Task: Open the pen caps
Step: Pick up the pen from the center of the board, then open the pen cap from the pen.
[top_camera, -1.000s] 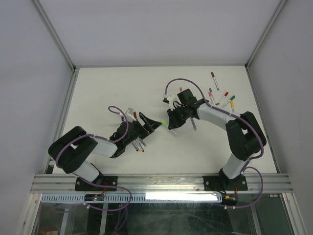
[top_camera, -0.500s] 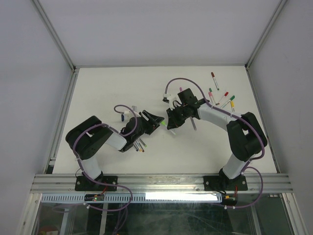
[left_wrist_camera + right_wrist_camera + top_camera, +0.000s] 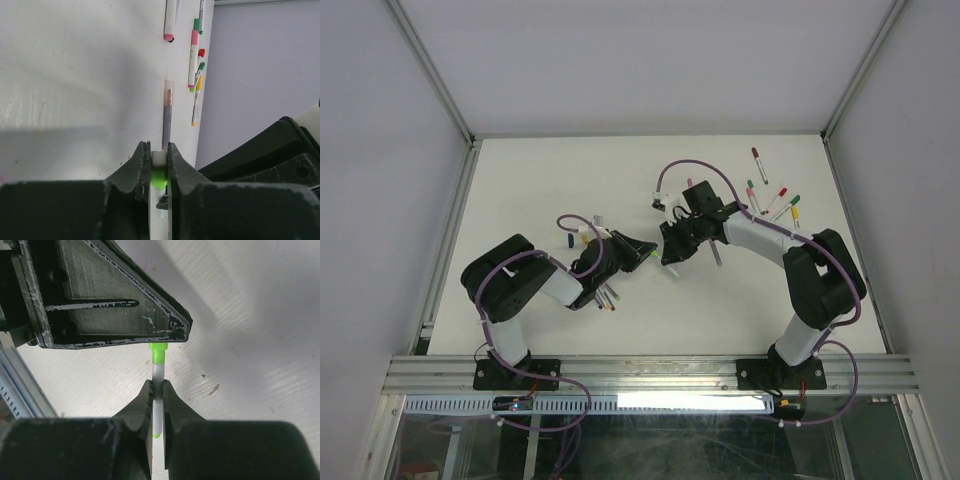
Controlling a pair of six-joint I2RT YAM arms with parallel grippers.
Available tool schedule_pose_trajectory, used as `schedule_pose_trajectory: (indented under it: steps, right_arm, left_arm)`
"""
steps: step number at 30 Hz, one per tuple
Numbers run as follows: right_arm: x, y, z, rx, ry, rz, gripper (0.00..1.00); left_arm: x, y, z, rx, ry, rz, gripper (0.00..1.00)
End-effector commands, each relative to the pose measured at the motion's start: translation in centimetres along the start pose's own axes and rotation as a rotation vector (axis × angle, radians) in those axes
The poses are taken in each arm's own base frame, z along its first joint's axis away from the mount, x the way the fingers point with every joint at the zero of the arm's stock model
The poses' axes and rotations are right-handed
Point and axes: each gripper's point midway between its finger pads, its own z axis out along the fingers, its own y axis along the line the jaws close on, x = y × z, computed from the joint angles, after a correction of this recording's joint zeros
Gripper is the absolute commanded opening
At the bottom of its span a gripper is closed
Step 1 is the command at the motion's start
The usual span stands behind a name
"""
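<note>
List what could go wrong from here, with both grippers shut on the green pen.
1. The left gripper seems to pinch only the end of the green cap, so pulling may not free the cap.
2. The right gripper holds the barrel only at its fingertips, so it could slip.
3. Loose pens lie near the left gripper, and its pull-back could sweep them.

1 pen (image 3: 653, 253) between left claw (image 3: 646, 251) and right claw (image 3: 668, 255); other pens (image 3: 759, 164) far right and by left claw.
</note>
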Motion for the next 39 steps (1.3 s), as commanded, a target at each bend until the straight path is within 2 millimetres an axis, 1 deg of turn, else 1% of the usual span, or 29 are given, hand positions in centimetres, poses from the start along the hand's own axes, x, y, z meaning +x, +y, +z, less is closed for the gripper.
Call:
schedule_pose_trajectory:
  steps: [1, 6, 7, 8, 10, 11, 12, 14, 17, 20, 21, 24, 26, 28, 29, 31, 33, 34, 35, 38, 39]
  right_arm:
    - [-1.3, 0.6, -0.5, -0.014, -0.049, -0.039, 0.00]
    - [-1.4, 1.3, -0.8, -0.055, -0.052, -0.050, 0.01]
    - [-1.4, 1.5, -1.0, -0.077, -0.055, -0.048, 0.14]
    - [-1.4, 1.7, -1.2, -0.101, -0.058, -0.046, 0.23]
    - [-1.4, 2.1, -1.7, -0.146, -0.069, -0.039, 0.38]
    - [-1.4, 2.3, -1.9, -0.169, -0.076, -0.038, 0.43]
    - [-1.4, 2.8, -2.1, -0.201, -0.081, -0.041, 0.47]
    - [-1.3, 3.4, -2.3, -0.245, -0.083, -0.043, 0.51]
    - [-1.1, 4.2, -2.4, -0.296, -0.078, -0.038, 0.52]
    - [-1.1, 4.5, -2.3, -0.320, -0.073, -0.023, 0.49]
    - [-1.1, 4.7, -2.3, -0.332, -0.072, -0.019, 0.44]
    - [-1.1, 5.0, -2.2, -0.349, -0.069, -0.007, 0.24]
    - [-1.1, 5.1, -2.2, -0.351, -0.066, -0.005, 0.15]
    - [-1.0, 5.1, -2.2, -0.352, -0.060, 0.000, 0.03]
    - [-1.0, 5.1, -2.1, -0.353, -0.055, 0.004, 0.00]
    - [-0.9, 5.2, -2.0, -0.361, -0.047, 0.012, 0.00]
    - [-0.7, 5.5, -1.9, -0.376, -0.036, 0.017, 0.00]
    - [-0.6, 5.7, -1.7, -0.378, -0.030, 0.016, 0.00]
    - [-0.6, 5.8, -1.6, -0.377, -0.025, 0.014, 0.00]
    - [-0.4, 6.0, -1.4, -0.382, -0.014, 0.009, 0.00]
    - [-0.3, 6.1, -1.3, -0.383, -0.009, 0.007, 0.00]
  left_arm:
    - [0.4, -3.8, -0.2, 0.119, 0.020, -0.025, 0.00]
    - [0.3, -4.6, -0.6, 0.153, 0.020, 0.016, 0.00]
    - [0.4, -4.9, -0.8, 0.167, 0.020, 0.037, 0.00]
    - [0.3, -5.3, -1.0, 0.184, 0.019, 0.059, 0.00]
    - [0.3, -6.0, -1.6, 0.222, 0.021, 0.106, 0.00]
    - [0.5, -6.4, -2.0, 0.246, 0.025, 0.136, 0.00]
    - [0.6, -6.8, -2.3, 0.268, 0.032, 0.165, 0.00]
    - [0.7, -7.6, -3.1, 0.314, 0.033, 0.209, 0.00]
    - [0.7, -8.2, -4.1, 0.365, 0.021, 0.252, 0.00]
    - [0.6, -8.8, -4.7, 0.398, 0.012, 0.269, 0.00]
    - [0.6, -9.0, -4.8, 0.407, 0.012, 0.273, 0.00]
    - [0.5, -9.2, -4.9, 0.415, 0.004, 0.282, 0.00]
    - [-0.2, -9.3, -5.1, 0.412, -0.032, 0.292, 0.00]
    - [-1.5, -9.5, -5.1, 0.398, -0.100, 0.315, 0.00]
    - [-2.2, -9.6, -5.2, 0.387, -0.133, 0.328, 0.00]
    - [-4.0, -9.9, -5.1, 0.364, -0.197, 0.341, 0.00]
    - [-6.2, -10.4, -5.0, 0.342, -0.260, 0.338, 0.00]
    - [-7.6, -10.8, -4.9, 0.334, -0.291, 0.333, 0.00]
    - [-9.6, -10.9, -4.9, 0.319, -0.336, 0.328, 0.00]
    - [-14.5, -11.2, -5.0, 0.284, -0.435, 0.304, 0.00]
    - [-15.7, -11.5, -5.2, 0.285, -0.458, 0.297, 0.00]
